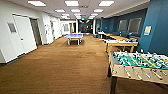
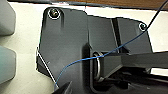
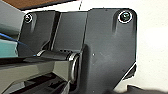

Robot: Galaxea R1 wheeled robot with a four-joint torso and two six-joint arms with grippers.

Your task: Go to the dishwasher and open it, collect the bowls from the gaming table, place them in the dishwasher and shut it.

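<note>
Right now the robot is in a long hall w/ brown carpet point(image 1: 62, 65), looking down its length, and nothing suggests a grasp is under way. Near on the right stands the foosball table point(image 1: 140, 65) (green field, rods, so not the one the task means). Just beyond it, along the blue wall point(image 1: 155, 30), is a yellow-rimmed counter point(image 1: 121, 45) w/ a pale top; small bright specks sit on it, maybe the bowls, but they're too blurred to tell. That counter is prob. the gaming table, judging by its wooden rim. Further down the middle of the hall is a blue ping-pong table point(image 1: 74, 36). White doors point(image 1: 23, 35) line the left wall.

No dishwasher is in sight from where the robot stands, so that part of the task is somewhere else in the building.

Both wrist cams look at the robot's own dark plates and a thin blue cable point(image 2: 100, 55) against the pale body, w/ a strip of carpet at the edge. My guess is the arms are tucked close to the body for driving, which keeps them from catching on furniture. Whether either tool is apart or together, I cannot tell.
</note>
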